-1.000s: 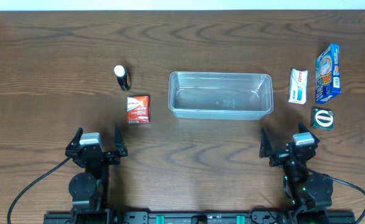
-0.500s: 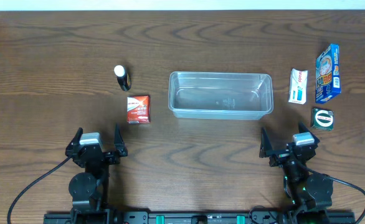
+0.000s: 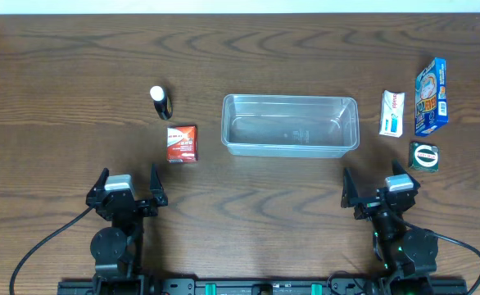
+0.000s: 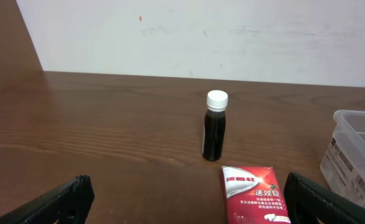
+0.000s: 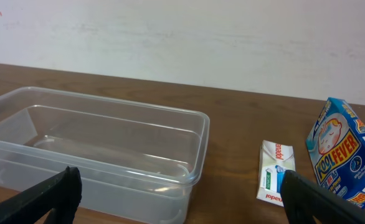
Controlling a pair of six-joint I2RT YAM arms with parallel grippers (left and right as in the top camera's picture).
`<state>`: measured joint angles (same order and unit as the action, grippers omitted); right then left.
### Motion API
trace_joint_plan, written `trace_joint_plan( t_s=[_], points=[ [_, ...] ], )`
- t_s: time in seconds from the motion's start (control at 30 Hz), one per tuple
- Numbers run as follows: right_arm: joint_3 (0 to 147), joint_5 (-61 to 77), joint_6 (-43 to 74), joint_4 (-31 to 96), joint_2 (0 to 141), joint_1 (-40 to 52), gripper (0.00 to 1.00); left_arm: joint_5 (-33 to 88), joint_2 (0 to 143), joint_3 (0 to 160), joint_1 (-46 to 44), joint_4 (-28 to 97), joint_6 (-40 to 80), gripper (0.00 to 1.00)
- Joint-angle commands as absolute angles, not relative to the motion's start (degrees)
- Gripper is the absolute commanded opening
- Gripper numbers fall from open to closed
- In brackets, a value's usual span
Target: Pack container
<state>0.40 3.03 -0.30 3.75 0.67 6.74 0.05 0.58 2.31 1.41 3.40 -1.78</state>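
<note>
The container (image 3: 290,125) is seen in the middle of the surface (image 3: 60,65), empty, with its long axis running left to right. Nothing has been packed into it yet. Both arms are parked on the near side of the container. The left end effector (image 3: 128,177) is spread wide and holds nothing, and the same is seen of the right end effector (image 3: 372,177). The container lies ahead of both, and neither is aimed squarely at it.

To the left of the container a red box (image 3: 181,143) lies flat, with a dark bottle (image 3: 160,102) standing upright just beyond it. Both would be reached more readily by the left arm. To the right of the container a white box (image 3: 392,113), a blue box (image 3: 431,97) and a small green box (image 3: 424,156) are grouped close together. The green box is nearest the right arm. The coming move is judged to be a forward reach to one of these, followed by a carry inward toward the container.

In the overhead view all five items are laid out at once. In the left wrist view only a corner of the container is caught, at the right edge. In the right wrist view the container's depth and clear walls are shown, but the green box is not seen.
</note>
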Motion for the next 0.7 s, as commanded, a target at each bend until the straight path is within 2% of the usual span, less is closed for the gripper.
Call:
trace_joint_plan(
  t_s=[0.0, 0.53, 0.67],
  points=[
    [0.3, 3.3, -0.9, 3.9, 0.3, 5.7, 0.99, 0.9, 0.2, 0.3, 1.7, 4.1, -2.5, 0.98],
    [0.3, 3.3, -0.9, 3.9, 0.3, 5.7, 0.99, 0.8, 0.2, 0.3, 1.7, 3.9, -3.3, 0.98],
    [0.3, 3.3, -0.9, 3.9, 0.3, 5.7, 0.99, 2.0, 0.2, 0.3, 1.6, 0.4, -2.8, 0.98]
  ],
)
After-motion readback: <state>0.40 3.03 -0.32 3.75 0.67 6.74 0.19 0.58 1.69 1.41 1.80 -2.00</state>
